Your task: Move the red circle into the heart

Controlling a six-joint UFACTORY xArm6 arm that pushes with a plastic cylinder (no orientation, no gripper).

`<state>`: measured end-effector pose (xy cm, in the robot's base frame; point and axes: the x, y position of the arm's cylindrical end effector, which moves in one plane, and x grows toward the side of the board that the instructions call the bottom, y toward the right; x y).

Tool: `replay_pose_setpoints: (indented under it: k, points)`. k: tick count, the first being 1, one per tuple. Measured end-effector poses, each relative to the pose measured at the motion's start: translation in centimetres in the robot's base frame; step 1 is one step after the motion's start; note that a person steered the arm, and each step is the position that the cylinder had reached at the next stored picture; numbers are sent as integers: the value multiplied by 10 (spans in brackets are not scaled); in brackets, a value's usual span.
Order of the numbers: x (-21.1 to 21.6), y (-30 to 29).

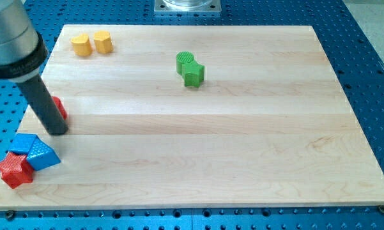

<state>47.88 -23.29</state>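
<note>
My tip (58,131) rests on the board at the view's left, just below and in front of a red block (59,108) that the rod mostly hides; its shape cannot be made out. The yellow heart (81,45) lies at the view's top left, with a yellow hexagon (103,41) touching its right side. The red block is well below the heart.
A red star (14,169) and two blue blocks (39,154) cluster at the bottom left corner. A green circle (186,61) and green star (193,74) touch near the top centre. The wooden board (211,140) sits on a blue pegboard table.
</note>
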Motion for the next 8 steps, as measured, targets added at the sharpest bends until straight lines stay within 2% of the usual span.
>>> replay_pose_setpoints:
  k: [1, 3, 4, 5, 6, 8]
  points:
    - [-45, -2]
    - [-37, -25]
    - [-101, -6]
    - [-103, -18]
    - [-83, -71]
    - [-91, -71]
